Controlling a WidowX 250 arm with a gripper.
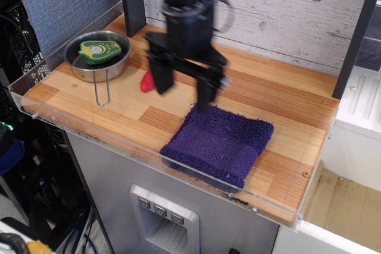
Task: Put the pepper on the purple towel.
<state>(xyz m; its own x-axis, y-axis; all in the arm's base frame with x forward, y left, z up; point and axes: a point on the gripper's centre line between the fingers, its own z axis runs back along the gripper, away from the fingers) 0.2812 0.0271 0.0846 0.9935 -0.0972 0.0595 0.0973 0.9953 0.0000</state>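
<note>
The green pepper [97,50], yellow face up, lies inside the steel pan [83,70] at the table's left rear. The dark purple towel [221,143] lies flat near the front edge, right of centre. My gripper [183,96] hangs open and empty above the wood between the pan and the towel, just beyond the towel's far left corner. It is blurred by motion. Its fingers point down, one near the red thing and one over the towel's rear edge.
A red ribbed handle [146,80], partly hidden behind my left finger, lies on the wood. The pan's wire handle [102,93] points to the front. A clear plastic lip runs along the table's front and left edges. A grey plank wall stands behind.
</note>
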